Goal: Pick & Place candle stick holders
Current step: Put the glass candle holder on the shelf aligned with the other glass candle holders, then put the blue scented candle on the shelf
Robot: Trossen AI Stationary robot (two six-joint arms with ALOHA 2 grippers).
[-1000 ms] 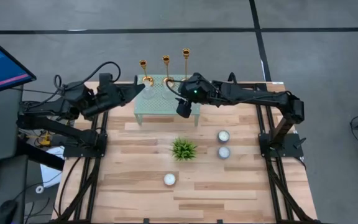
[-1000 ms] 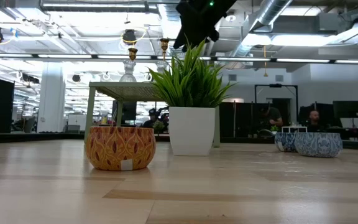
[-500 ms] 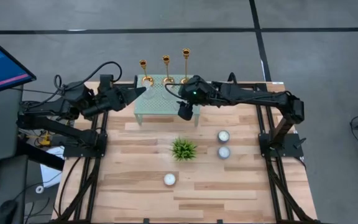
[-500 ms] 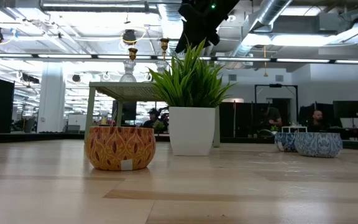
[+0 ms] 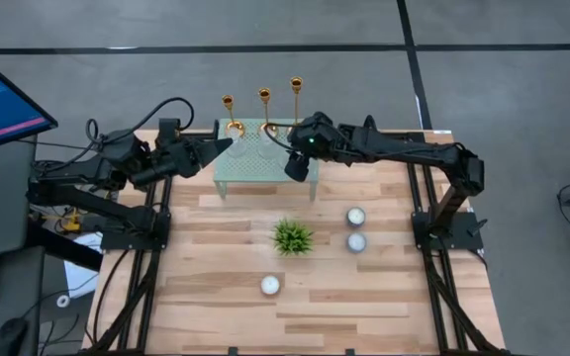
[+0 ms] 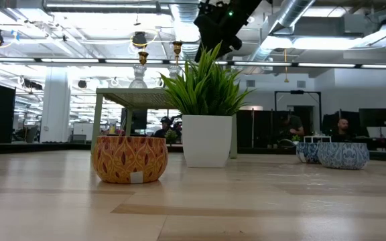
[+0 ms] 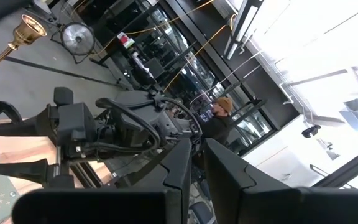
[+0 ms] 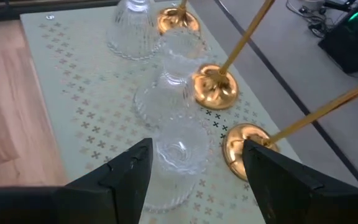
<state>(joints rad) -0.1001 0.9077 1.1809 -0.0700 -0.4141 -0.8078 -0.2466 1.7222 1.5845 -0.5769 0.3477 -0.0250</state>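
Observation:
Three gold candle stick holders stand by their round bases in a row along the far edge of a small pale green stand (image 5: 250, 170): left (image 5: 228, 114), middle (image 5: 263, 109), right (image 5: 296, 101). The right wrist view shows their bases (image 8: 215, 88) beside three clear glass cups (image 8: 178, 158). My right gripper (image 5: 298, 168) hovers open above the stand's right part; in its wrist view (image 8: 196, 149) the nearest glass cup and the nearest gold base (image 8: 244, 149) lie between the fingers. My left gripper (image 5: 223, 146) is shut at the stand's left end and holds nothing.
A small green plant in a white pot (image 5: 292, 236) stands mid-table in front of the stand. Two tealights sit to its right (image 5: 355, 216) (image 5: 355, 240) and one nearer the front (image 5: 270, 285). A monitor (image 5: 3, 94) is off the table's left side.
My right gripper has moved a little toward the table's far edge, closer to the candle stick holders, and stays open. The candle stick holders and glass cups have not moved.

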